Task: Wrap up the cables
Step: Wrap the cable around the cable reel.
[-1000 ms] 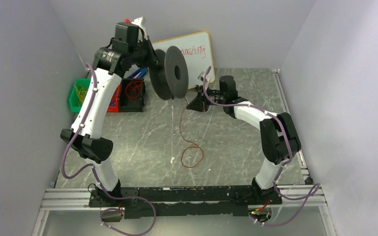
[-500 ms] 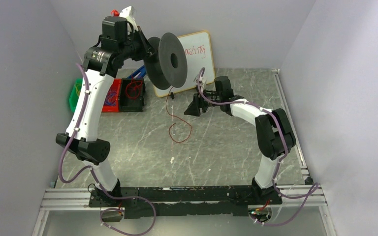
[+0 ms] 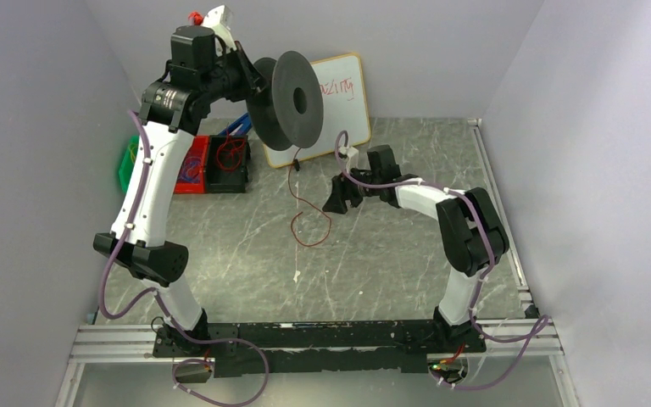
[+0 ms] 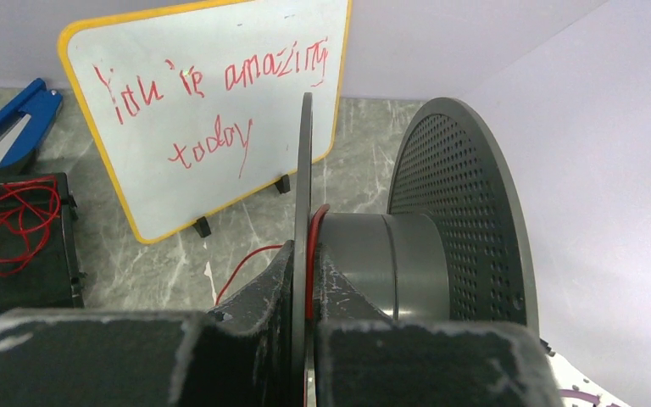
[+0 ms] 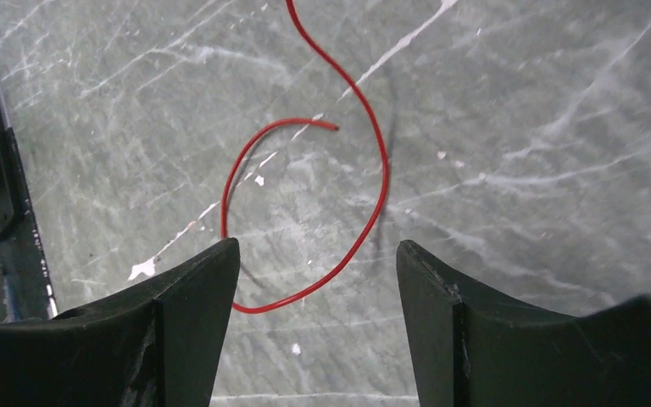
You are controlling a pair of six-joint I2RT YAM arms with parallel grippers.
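Lifted higher and drawn toward the far left corner since a second ago, the black spool [image 3: 292,100] has pulled the red cable [image 3: 309,225] with it, so the loose curl that lay near the middle of the table [image 3: 407,263] now sits further back. The right gripper [image 3: 335,197] has meanwhile let go of the cable and dropped lower. The left gripper [image 4: 298,292] is clamped on the spool's near flange, one finger on each face, and holds the spool in the air with its axis roughly level, in front of the whiteboard [image 4: 212,119] that stands at the far edge. In the left wrist view a turn of the cable lies around the grey hub, pressed against the inside of the gripped flange. From the spool the cable hangs down to the table and ends in an open curl in the far half, just left of the right gripper. In the right wrist view that gripper's [image 5: 318,250] jaws stand wide apart with nothing between them, and the curl lies on the marbled surface below and beyond the fingertips, its free end pointing back into the loop. A black bin [image 3: 229,161] near the far left edge holds a tangle of red wire [image 4: 8,220].
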